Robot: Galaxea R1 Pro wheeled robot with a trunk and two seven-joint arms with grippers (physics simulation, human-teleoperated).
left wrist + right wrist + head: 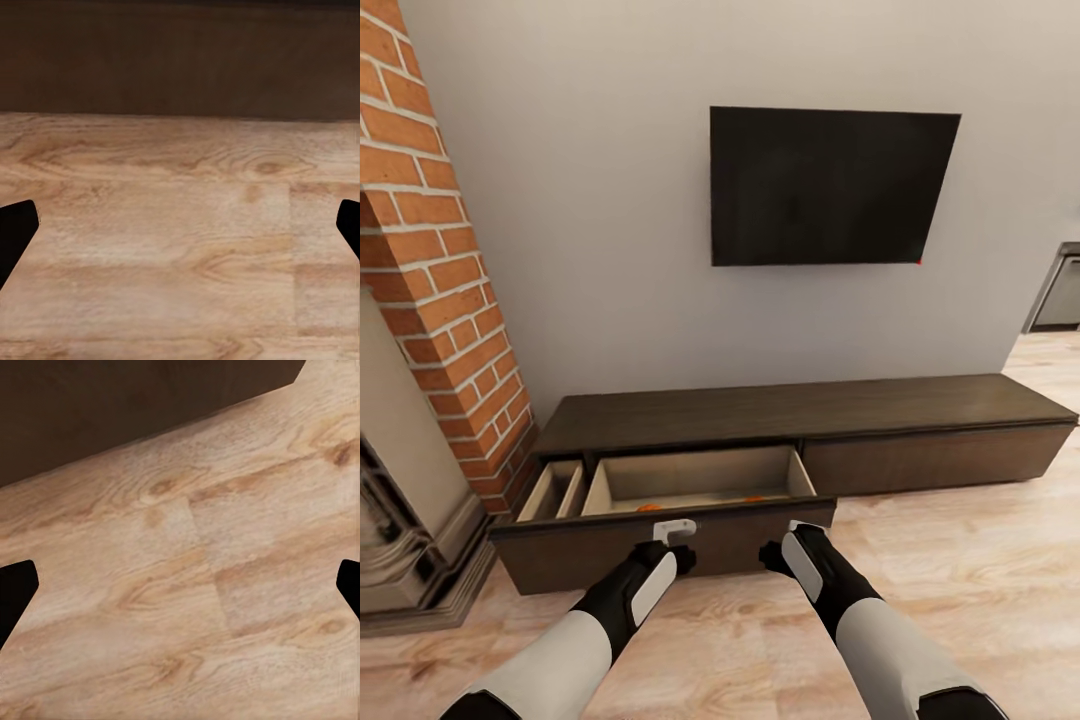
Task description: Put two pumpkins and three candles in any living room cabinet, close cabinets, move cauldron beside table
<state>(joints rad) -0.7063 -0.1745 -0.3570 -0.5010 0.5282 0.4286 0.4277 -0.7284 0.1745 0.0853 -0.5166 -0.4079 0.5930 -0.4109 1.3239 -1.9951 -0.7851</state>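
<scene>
The long dark-brown cabinet runs along the wall, and its left drawer is pulled out, showing pale wood inside. Just above the drawer's front panel peek two orange slivers, the pumpkins. My left gripper and right gripper hang low in front of that panel, both open. In each wrist view the black fingertips stand wide apart over bare floorboards, with the dark cabinet face beyond. The candles and the cauldron are out of view.
A red brick chimney with a stone fireplace surround stands close on the left. On the wall above the cabinet is a black TV. Wood floor stretches to the right toward a grey unit.
</scene>
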